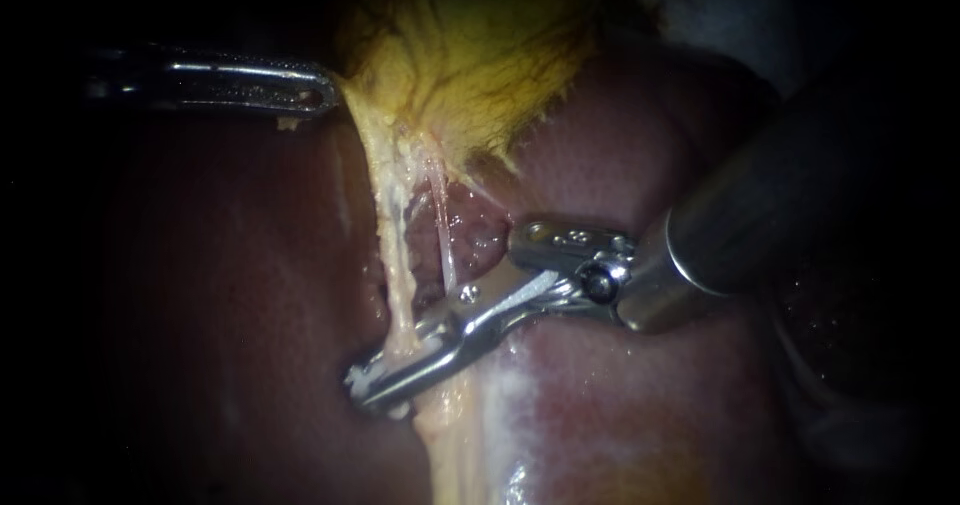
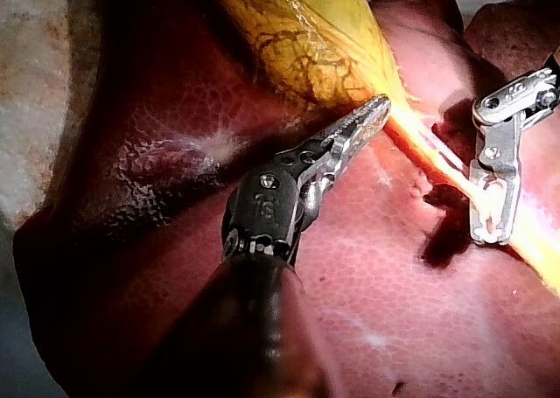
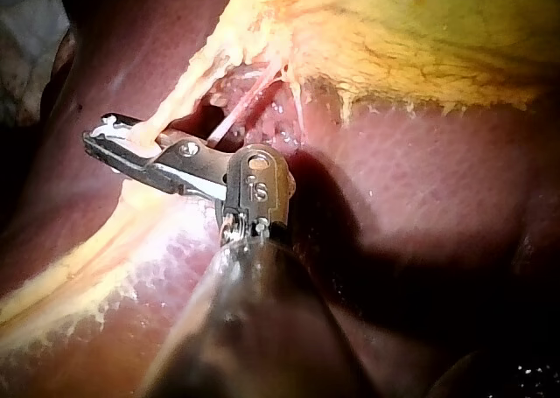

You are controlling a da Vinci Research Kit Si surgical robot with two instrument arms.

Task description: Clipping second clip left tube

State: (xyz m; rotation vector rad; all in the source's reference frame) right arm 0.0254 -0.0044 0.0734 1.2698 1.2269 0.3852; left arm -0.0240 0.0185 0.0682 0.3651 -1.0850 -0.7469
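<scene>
The yellow gallbladder (image 1: 470, 55) hangs at the top, and my left instrument (image 1: 315, 93) has its jaws shut on its left edge, drawing it sideways. From there the pale left tube (image 1: 398, 285) runs down, taut. Beside it on the right lies a thinner, pinkish tube (image 1: 440, 225). My right instrument (image 1: 365, 385) reaches in from the right. Its long jaws lie across the left tube low down, one on each side and pressed on it, with white clip material showing at the tips. The right wrist view shows the left tube (image 3: 188, 92) pressed between the jaws of the right instrument (image 3: 101, 134).
Dark red liver (image 1: 220, 295) surrounds the tubes on both sides. A wet hollow (image 1: 480, 235) lies behind the thin tube. Below the jaws, the pale band of tissue (image 1: 450, 445) runs on down. My right instrument's thick shaft (image 1: 780, 205) fills the right side.
</scene>
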